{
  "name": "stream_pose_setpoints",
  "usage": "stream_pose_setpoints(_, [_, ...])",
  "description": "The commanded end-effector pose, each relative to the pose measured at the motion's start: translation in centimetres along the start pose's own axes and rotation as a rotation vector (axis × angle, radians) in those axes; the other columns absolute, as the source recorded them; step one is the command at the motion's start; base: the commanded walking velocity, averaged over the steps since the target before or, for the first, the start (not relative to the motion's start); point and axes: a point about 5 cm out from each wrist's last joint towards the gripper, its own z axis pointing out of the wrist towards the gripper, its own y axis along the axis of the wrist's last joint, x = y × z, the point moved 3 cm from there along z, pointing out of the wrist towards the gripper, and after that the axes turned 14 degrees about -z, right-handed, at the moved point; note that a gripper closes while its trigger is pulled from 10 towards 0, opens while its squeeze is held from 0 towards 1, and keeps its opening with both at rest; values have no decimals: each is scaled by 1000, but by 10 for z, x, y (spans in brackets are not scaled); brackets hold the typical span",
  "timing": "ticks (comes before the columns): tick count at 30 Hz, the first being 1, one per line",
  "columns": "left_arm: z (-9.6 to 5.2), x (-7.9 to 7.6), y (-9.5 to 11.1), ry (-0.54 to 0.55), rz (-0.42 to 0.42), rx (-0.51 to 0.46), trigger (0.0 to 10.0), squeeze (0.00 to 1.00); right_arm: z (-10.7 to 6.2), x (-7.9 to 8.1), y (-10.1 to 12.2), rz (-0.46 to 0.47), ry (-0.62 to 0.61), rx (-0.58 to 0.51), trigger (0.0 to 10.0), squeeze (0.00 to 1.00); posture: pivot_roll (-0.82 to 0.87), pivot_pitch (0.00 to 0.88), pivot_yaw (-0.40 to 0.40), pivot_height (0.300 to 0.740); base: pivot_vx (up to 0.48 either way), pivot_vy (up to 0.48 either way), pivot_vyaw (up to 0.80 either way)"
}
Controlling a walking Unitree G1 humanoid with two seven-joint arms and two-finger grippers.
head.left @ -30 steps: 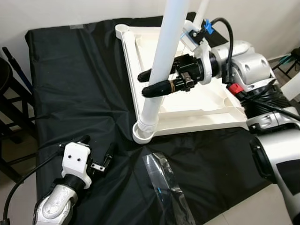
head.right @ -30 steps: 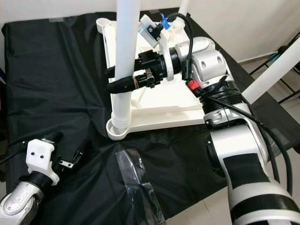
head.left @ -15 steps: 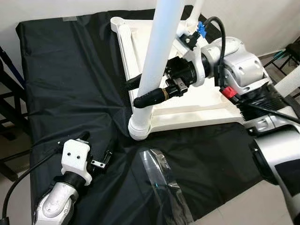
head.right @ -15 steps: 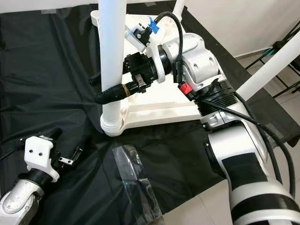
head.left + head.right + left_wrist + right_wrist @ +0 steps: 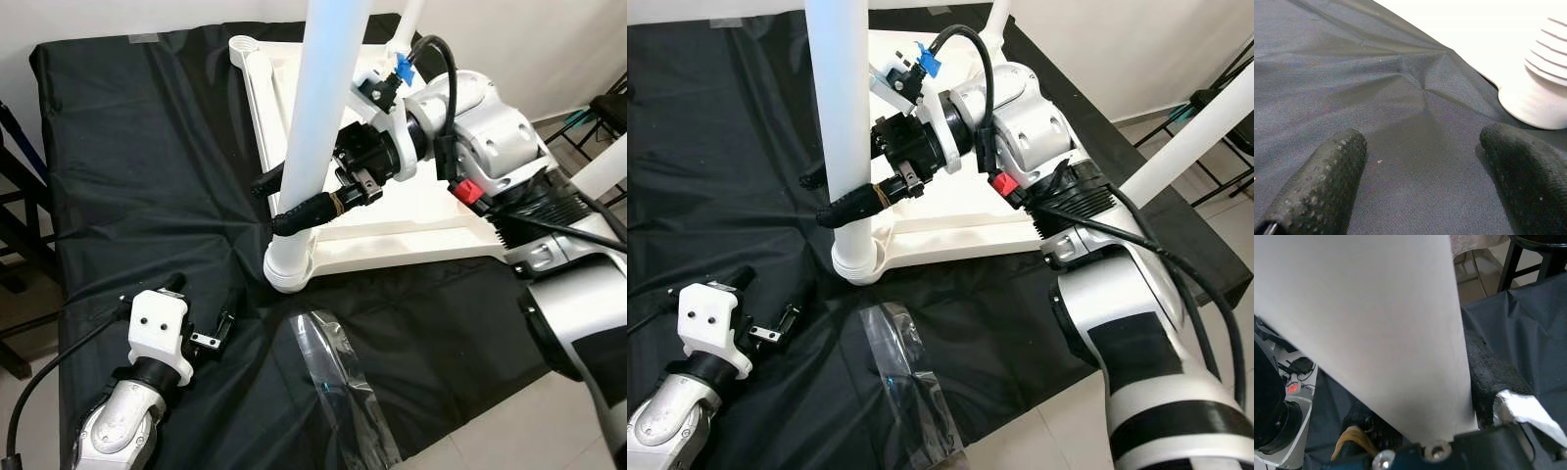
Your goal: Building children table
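Observation:
A white table top lies upside down on the black cloth. A white leg stands upright in its near left corner socket, with threads still showing above the socket. My right gripper is shut on this leg a little above the socket, one finger on each side. My left gripper hovers open over the cloth near the front left, a short way from the socket, its fingertips wide apart. A second leg stands at the far corner.
A crumpled clear plastic bag lies on the cloth by the front edge. Another white leg slants up at the right. A dark stool stands left of the cloth, and black stand legs are on the floor at the right.
The camera has shifted. The leg's threaded end sits lower in the socket, with fewer threads showing. My right wrist has turned a little on the leg. The left arm has stayed put.

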Motion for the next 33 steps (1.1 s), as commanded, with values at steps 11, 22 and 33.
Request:
stream_pose_setpoints(11, [-4,-3,-11,8,-18,52,10000,0,-8,15,-12,57,13,2,10000,0,-73,321,-186,740,0,0,0])
stream_pose_setpoints(22, [-3,-3,-10,5,-16,49,10000,0,-15,17,-14,61,-12,-1,10000,0,-72,324,-181,740,0,0,0])
stream_pose_setpoints(33, [-3,-3,-9,3,-18,47,10000,0,-20,14,-18,60,-41,15,10000,0,-71,324,-181,740,0,0,0])
